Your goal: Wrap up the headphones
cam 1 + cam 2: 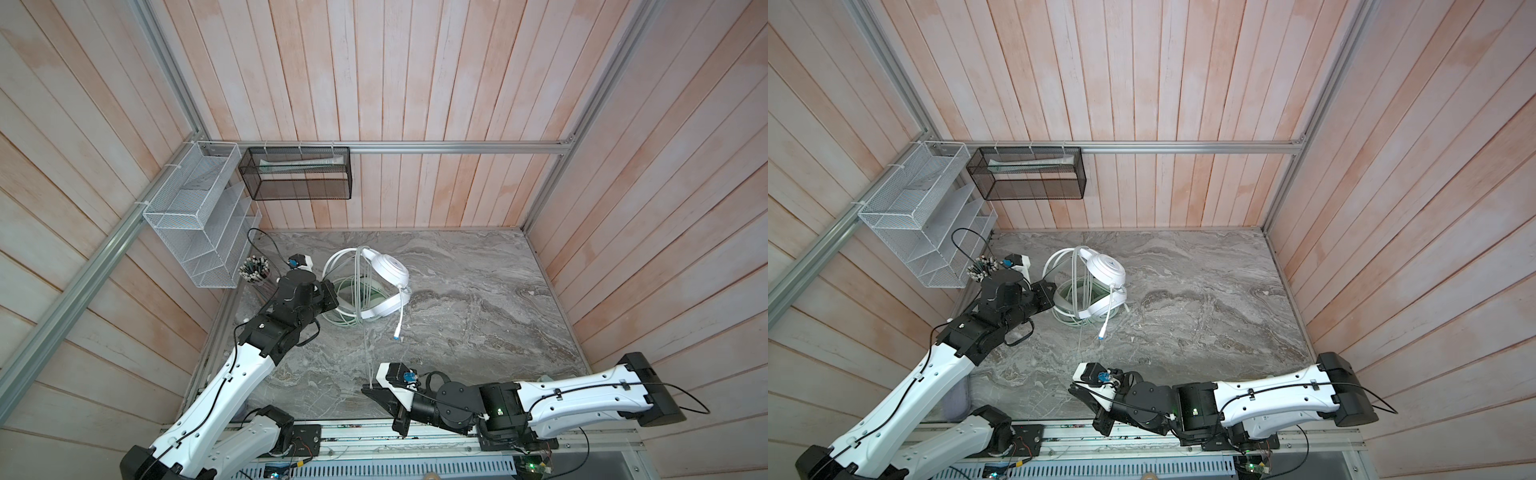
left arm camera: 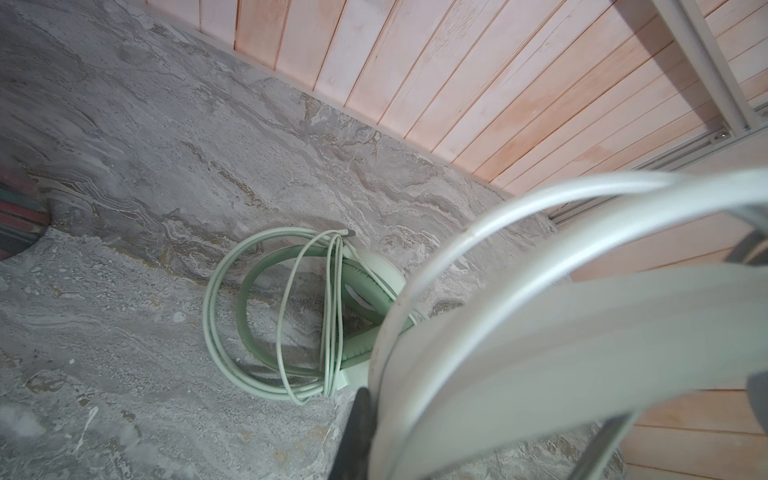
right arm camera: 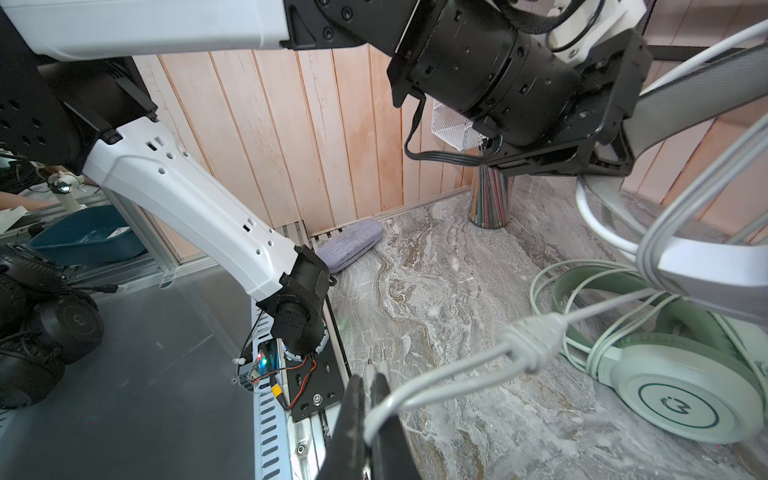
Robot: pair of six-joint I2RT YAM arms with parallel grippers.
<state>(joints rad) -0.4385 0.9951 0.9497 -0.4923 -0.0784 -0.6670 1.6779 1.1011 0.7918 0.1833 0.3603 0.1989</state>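
Cable [image 1: 365, 345] runs straight from white headset [image 1: 388, 270] to right claw [image 1: 370, 385] pinching it; left claw [image 1: 331, 293] clamps headband [image 2: 582, 332].

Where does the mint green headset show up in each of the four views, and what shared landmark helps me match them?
Top view: mint green headset left of centre on the marble tabletop, under the white headset.
Top view: same place, left of centre.
Left wrist: middle of the picture.
Right wrist: lower right.
Landmark: the white headset, held above it in every view.
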